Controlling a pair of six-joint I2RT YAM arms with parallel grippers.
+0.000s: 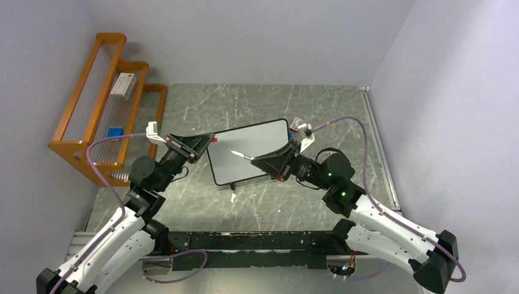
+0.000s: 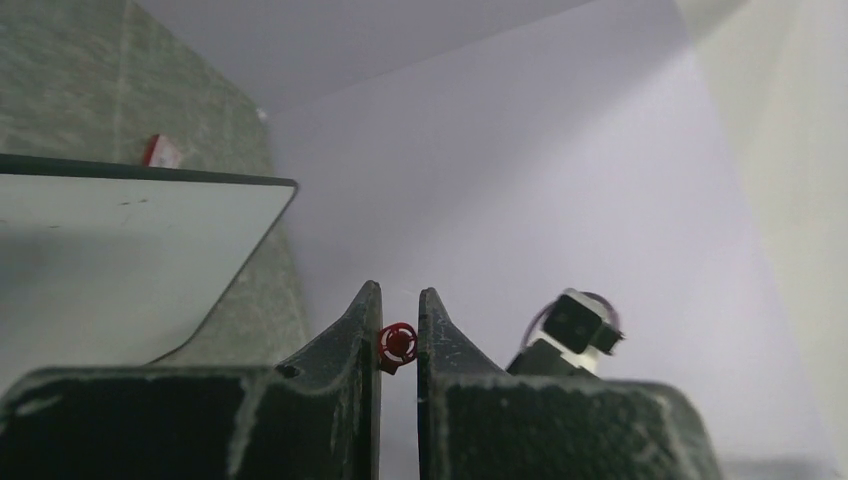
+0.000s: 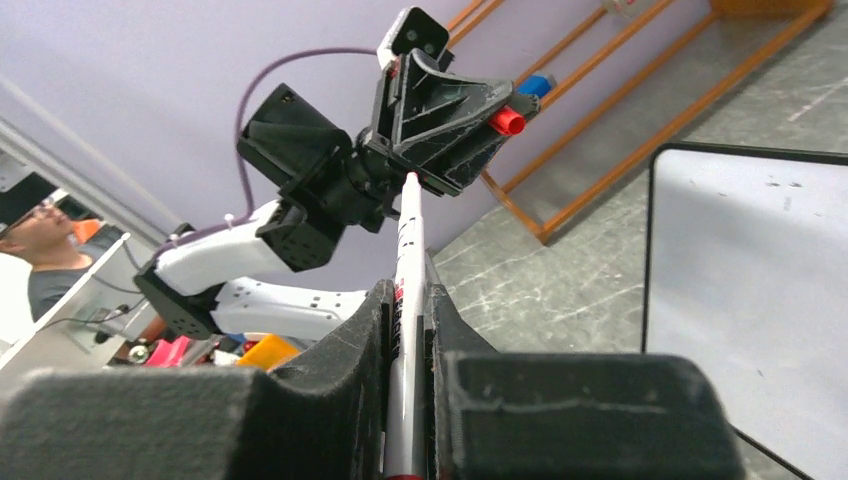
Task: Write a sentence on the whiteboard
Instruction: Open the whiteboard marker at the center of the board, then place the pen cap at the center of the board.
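The whiteboard [image 1: 251, 150] lies flat in the middle of the table, its surface blank; it also shows in the left wrist view [image 2: 120, 260] and the right wrist view [image 3: 750, 300]. My right gripper [image 1: 262, 161] is shut on a white marker [image 3: 408, 250], whose bare tip [image 1: 235, 153] points left over the board. My left gripper [image 1: 205, 144] hovers at the board's left edge, shut on the marker's red cap [image 2: 398, 343]. The right wrist view shows the left gripper [image 3: 440, 100] with the red cap [image 3: 507, 122] just beyond the marker's tip.
An orange wooden rack [image 1: 98, 104] stands at the far left with a small box [image 1: 124, 86] and a blue item [image 1: 115, 131] on it. A small red-and-white item [image 1: 297, 124] lies by the board's far right corner. A white scrap [image 1: 233, 197] lies near the board's front.
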